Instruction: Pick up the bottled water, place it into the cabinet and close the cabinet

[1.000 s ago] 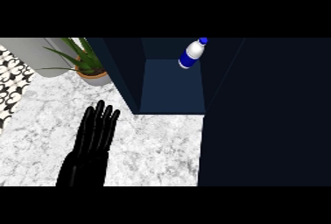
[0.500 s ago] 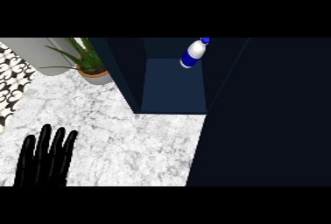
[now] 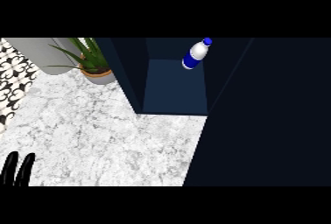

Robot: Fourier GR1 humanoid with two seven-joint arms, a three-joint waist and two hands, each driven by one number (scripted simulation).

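Note:
The bottled water (image 3: 196, 54), white with a blue label and blue cap, stands inside the dark blue cabinet (image 3: 173, 87) at its back right. The cabinet's door (image 3: 265, 122) fills the right of the view as a large dark panel, swung partly across the opening. Only the fingertips of my left hand (image 3: 17, 168) show at the lower left edge, straight and pointing up, far from the cabinet. My right hand does not show.
A potted green plant (image 3: 90, 65) stands on the marble counter (image 3: 103, 140) left of the cabinet. Behind it is a grey rounded object (image 3: 39, 54). A black-and-white patterned tile strip (image 3: 13, 83) runs along the left edge.
My left hand has drawn back down and to the left, from mid-counter to the lower left corner, where only its fingertips show. The bottle has stayed in the cabinet.

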